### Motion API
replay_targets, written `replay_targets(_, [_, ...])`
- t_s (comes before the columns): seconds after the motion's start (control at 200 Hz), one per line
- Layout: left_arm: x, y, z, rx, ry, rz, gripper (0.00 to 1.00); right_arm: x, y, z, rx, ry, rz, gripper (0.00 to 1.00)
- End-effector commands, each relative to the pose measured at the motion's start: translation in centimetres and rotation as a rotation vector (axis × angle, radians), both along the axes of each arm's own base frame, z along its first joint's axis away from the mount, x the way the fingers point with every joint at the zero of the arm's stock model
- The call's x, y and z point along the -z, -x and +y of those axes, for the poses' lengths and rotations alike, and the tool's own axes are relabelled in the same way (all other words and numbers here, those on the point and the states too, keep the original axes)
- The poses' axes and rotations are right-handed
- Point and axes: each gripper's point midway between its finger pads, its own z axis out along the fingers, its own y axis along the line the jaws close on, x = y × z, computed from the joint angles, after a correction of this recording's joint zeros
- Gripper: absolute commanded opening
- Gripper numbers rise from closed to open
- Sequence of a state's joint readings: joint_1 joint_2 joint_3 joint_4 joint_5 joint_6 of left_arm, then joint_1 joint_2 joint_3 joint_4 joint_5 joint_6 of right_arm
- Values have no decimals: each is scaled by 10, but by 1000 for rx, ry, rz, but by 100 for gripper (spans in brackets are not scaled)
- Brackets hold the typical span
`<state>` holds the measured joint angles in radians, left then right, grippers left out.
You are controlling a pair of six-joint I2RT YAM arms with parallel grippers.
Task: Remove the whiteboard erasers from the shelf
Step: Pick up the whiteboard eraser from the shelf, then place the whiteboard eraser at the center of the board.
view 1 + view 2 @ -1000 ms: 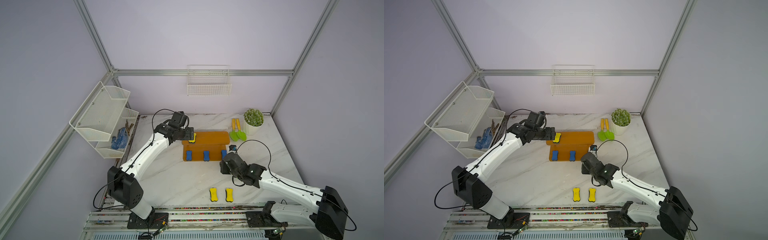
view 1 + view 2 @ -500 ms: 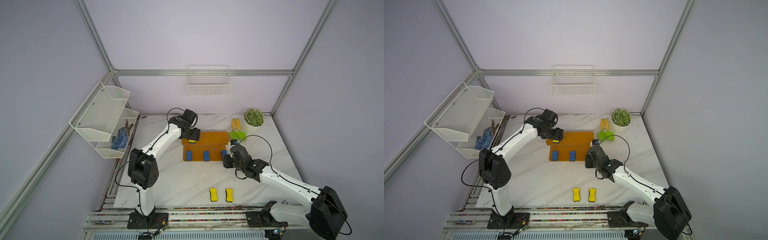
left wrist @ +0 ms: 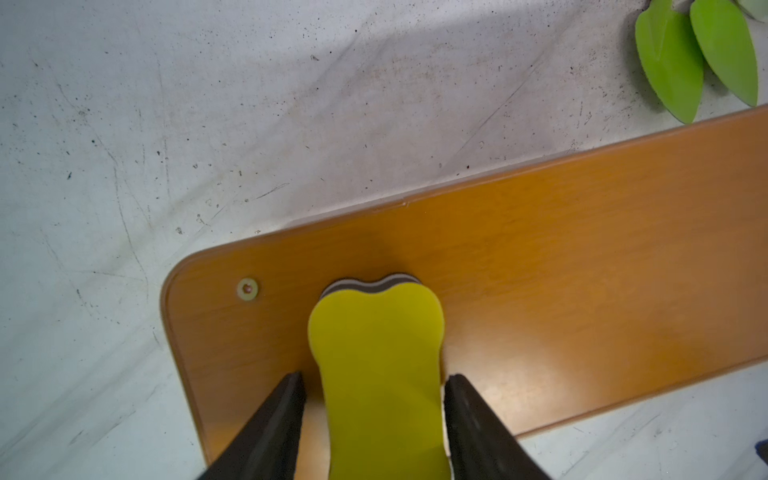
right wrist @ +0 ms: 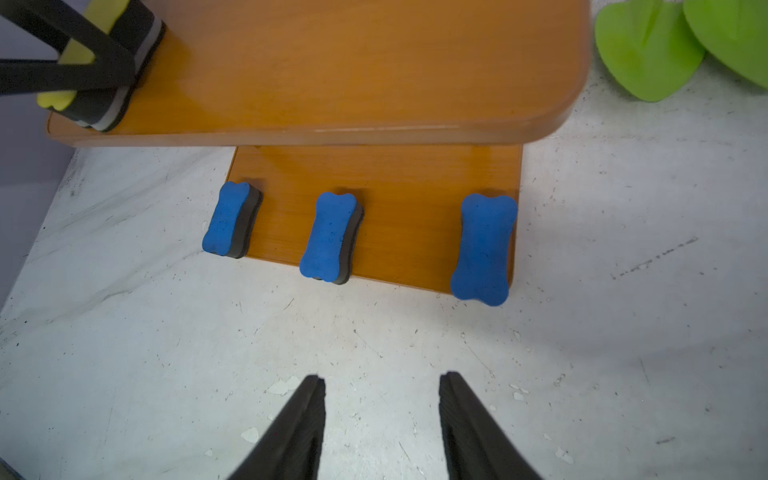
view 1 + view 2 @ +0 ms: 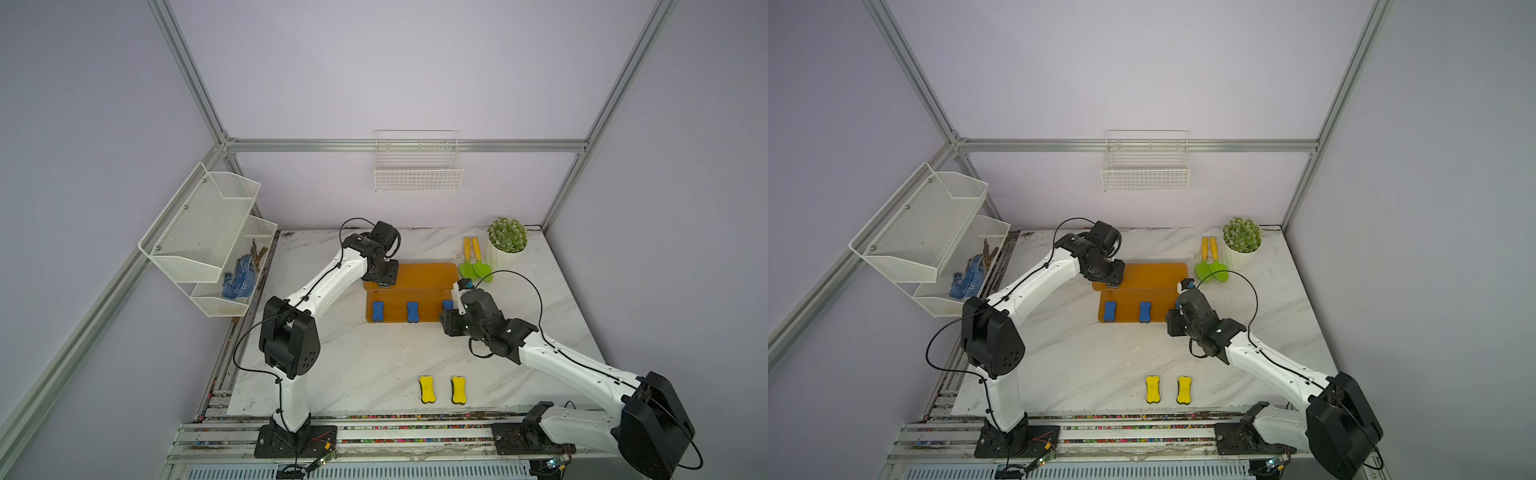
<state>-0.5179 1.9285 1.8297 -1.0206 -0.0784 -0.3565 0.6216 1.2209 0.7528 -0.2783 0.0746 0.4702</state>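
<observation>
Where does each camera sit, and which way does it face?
Top views: high over the bases, looking down at the table; left arm, right arm whole.
Left wrist: above the shelf's upper tier; left gripper astride the yellow eraser.
Right wrist: low before the shelf, facing three blue erasers; right gripper open.
Shared: both wrist views show that yellow eraser and the green trowels.

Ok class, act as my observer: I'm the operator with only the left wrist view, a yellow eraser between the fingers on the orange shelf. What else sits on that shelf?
Observer: Three blue erasers lie in a row on the lower tier of the shelf.
Operator: Any off it yet?
Observer: Two yellow erasers lie side by side on the table, near its front edge.
Operator: And the right gripper?
Observer: The right gripper is open and empty, over the table in front of the lower tier.
</observation>
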Motion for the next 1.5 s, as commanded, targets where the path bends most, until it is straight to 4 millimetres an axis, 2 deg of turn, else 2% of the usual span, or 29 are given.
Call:
replay_targets(0.0, [-3, -4, -3, -8, -4, -9, 50, 2, -2, 1, 2, -13, 0, 49])
replay_targets(0.26, [-12, -1, 2, -48, -9, -21, 30, 1, -2, -2, 6, -7, -8, 50])
replay_targets(0.425, [-28, 16, 15, -110, -6, -50, 25, -3, 3, -2, -9, -18, -6, 49])
replay_targets(0.51, [-37, 33, 21, -141, 3, -66, 23, -5, 8, -1, -27, -25, -2, 49])
replay_targets(0.7, [-42, 82, 28, -181, 26, -87, 20, -11, 23, 2, -72, -79, -8, 49])
replay_targets(0.78, [-41, 105, 28, -191, 41, -89, 19, -14, 29, 2, -83, -109, -16, 49])
replay_targets(0.86, [-29, 130, 28, -199, 54, -74, 18, -12, 37, -1, -82, -132, -14, 48])
replay_targets(0.88, [-35, 137, 29, -199, 79, -89, 18, -12, 39, -1, -83, -138, -15, 48])
replay_targets(1.035, [3, 185, 29, -200, 113, -50, 17, -19, 49, -5, -78, -162, -31, 48])
replay_targets(1.18, [55, 219, 29, -206, 140, 10, 17, -35, 54, -8, -79, -155, -50, 48])
replay_targets(1.335, [88, 232, 24, -182, 154, 17, 18, -41, 53, -8, -77, -149, -61, 48])
replay_targets(1.495, [117, 241, 18, -171, 157, 65, 18, -34, 52, -5, -73, -147, -40, 48])
